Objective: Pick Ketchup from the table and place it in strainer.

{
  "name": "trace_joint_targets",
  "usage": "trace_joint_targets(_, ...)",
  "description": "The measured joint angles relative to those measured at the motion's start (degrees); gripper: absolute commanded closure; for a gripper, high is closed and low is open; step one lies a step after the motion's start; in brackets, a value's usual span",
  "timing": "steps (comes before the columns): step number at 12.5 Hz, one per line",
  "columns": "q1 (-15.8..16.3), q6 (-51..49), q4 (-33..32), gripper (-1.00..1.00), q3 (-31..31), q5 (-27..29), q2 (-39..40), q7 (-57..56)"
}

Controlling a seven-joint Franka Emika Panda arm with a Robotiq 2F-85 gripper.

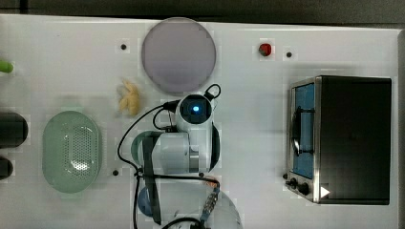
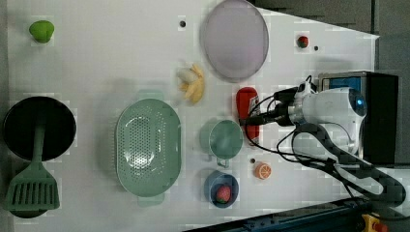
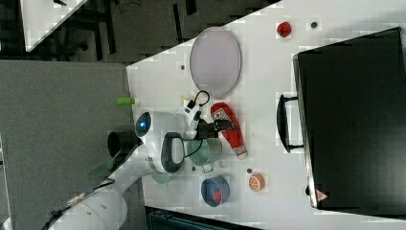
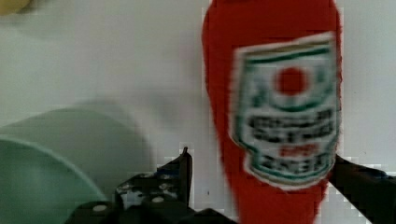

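Strainer [image 2: 147, 147] at the left view's left: sat mouth up and empty, ready to receive. Next, cup [image 2: 223, 140]: stood just beside the bottle, crowding that side. Then ketchup [image 2: 246, 104]: lay flat on the table [image 2: 96, 72], label up, so offered its narrow sides for a pinch. Gripper [image 2: 252, 121] over it: straddled the bottle, fingers spread, one apart from the plastic, probably not yet squeezed. Cap end in plain sight in the left view.
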Motion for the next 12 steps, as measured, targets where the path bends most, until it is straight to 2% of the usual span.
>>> trace_joint_targets(1,0.13,0.78,-0.11,-0.93,-0.37,0.15,0.74,-0.17)
trace_joint_targets(4,-0.02,1.51,-0.22,-0.21,-0.35,0.38,1.13,-0.2)
trace_joint_targets(9,0.1,1.51,-0.11,-0.21,-0.23,-0.15,-1.08,-0.2)
trace_joint_targets(12,-0.53,-9.48,0.67,-0.21,0.56,-0.19,-9.01,-0.2)
